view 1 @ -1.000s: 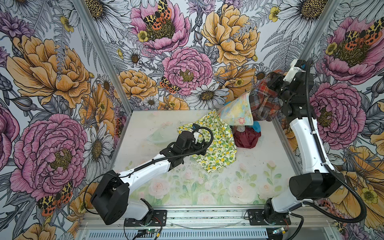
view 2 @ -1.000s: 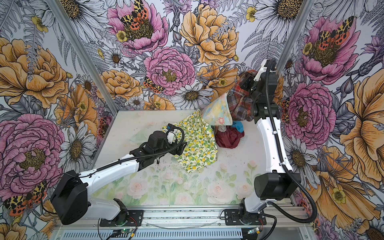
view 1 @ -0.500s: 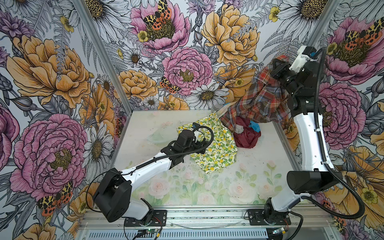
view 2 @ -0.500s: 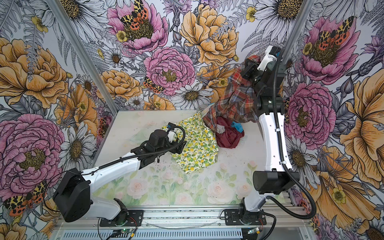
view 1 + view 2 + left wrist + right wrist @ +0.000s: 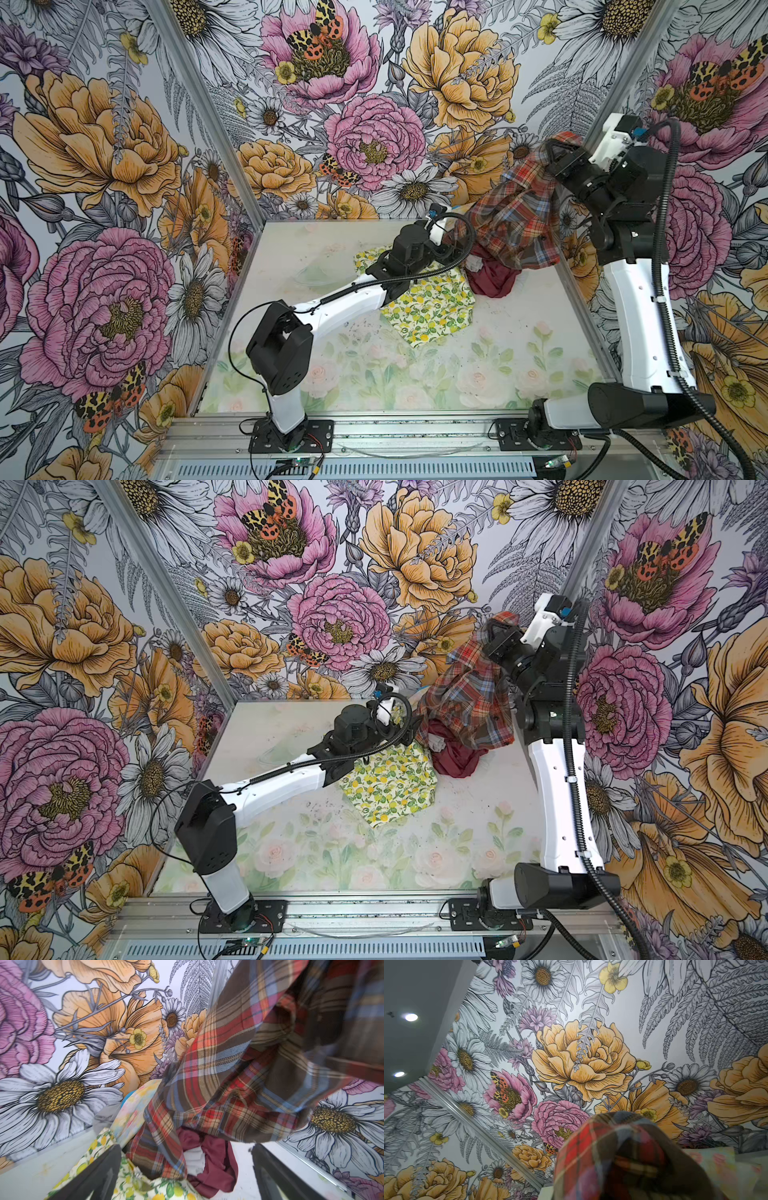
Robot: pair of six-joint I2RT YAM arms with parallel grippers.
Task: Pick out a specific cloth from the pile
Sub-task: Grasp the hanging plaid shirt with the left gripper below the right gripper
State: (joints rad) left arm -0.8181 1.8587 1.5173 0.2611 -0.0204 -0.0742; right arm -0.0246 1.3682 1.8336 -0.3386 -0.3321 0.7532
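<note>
Floral wallpaper point(image 5: 374, 137) of big pink, orange and white blooms lines the walls on three sides, and the table point(image 5: 332, 374) below carries a pale, washed-out rose print. At the far right corner of that surface lies the pile point(image 5: 453, 758) of soft, crumpled fabrics. A thin lemon-print cloth point(image 5: 428, 309) in yellow and green is spread almost flat towards the middle. A plain maroon cloth point(image 5: 492, 278) is bunched beside it, with a white folded tag point(image 5: 193, 1160) against it. A pastel floral cloth point(image 5: 133, 1111) stands up in a fold behind. The plaid shirt point(image 5: 515, 220), woven in red, orange, brown and white checks with thin blue lines, hangs high above the pile near the right wall. It is gathered to a peak where the right gripper point(image 5: 552, 151) pinches it tight, and it widens downward in loose folds whose lower end drapes onto the maroon and lemon cloths. The left gripper point(image 5: 186, 1147) sits low over the lemon-print cloth with its dark fingers point(image 5: 97, 1176) spread wide, holding nothing, facing the hanging plaid.
</note>
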